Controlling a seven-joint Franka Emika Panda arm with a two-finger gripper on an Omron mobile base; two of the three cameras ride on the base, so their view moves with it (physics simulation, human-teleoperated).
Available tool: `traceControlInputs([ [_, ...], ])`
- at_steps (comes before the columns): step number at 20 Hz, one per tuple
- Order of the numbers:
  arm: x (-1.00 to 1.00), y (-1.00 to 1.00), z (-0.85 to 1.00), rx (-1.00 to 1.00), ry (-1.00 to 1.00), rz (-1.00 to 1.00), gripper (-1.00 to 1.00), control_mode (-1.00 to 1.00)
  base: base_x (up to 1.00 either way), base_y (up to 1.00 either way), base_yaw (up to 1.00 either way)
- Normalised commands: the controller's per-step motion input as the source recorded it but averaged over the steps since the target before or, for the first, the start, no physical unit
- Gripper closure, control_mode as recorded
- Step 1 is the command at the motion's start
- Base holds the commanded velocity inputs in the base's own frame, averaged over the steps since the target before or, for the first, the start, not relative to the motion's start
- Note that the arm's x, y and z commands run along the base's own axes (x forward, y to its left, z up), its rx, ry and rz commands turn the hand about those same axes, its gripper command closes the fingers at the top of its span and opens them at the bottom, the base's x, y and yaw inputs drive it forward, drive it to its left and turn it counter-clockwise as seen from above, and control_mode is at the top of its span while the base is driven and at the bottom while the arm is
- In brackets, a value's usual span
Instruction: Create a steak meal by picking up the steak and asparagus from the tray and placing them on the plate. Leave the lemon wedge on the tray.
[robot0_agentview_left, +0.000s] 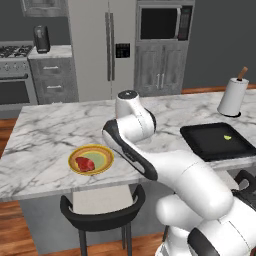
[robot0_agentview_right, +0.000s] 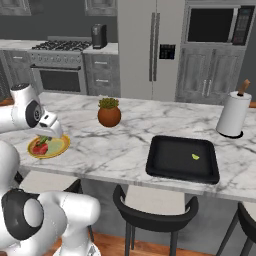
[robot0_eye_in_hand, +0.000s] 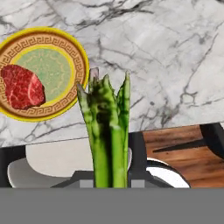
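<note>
Right base view is showing the marble tabletop (robot0_agentview_right: 115, 145) carrying everything; the tray (robot0_agentview_right: 165, 170) is sitting at its near right edge, well apart from the plate (robot0_agentview_right: 61, 146) at the near left; the steak (robot0_agentview_right: 40, 148) is already lying on the plate, toward one side rather than the centre; the lemon wedge (robot0_agentview_right: 195, 156) is resting alone on the tray, as the task wants. The gripper (robot0_agentview_right: 51, 131) is hovering to the right of the plate; it is clamped on the asparagus (robot0_eye_in_hand: 107, 131), whose stalks are rising between its tips in the hand view, pointing past the plate's edge toward bare marble. The risk lies there, I judge: the bundle is sitting beside the plate rather than over it, so a release now could be dropping stalks onto the tabletop or half across the rim; thin stalks may also roll.
</note>
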Motion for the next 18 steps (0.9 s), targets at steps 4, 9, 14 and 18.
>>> traceControlInputs([
  [4,0.45,0.53,-0.36,0.03,0.0,0.11,1.0,-1.0,0.0,0.0,0.0],
  [9,0.42,0.28,-0.39,0.0,-0.02,0.22,1.0,-1.0,0.0,0.0,0.0],
  [14,0.43,0.12,-0.47,0.0,-0.05,0.25,1.0,-1.0,0.0,0.0,0.0],
  [18,0.33,0.06,-0.49,0.0,-0.01,0.17,1.0,-1.0,0.0,0.0,0.0],
])
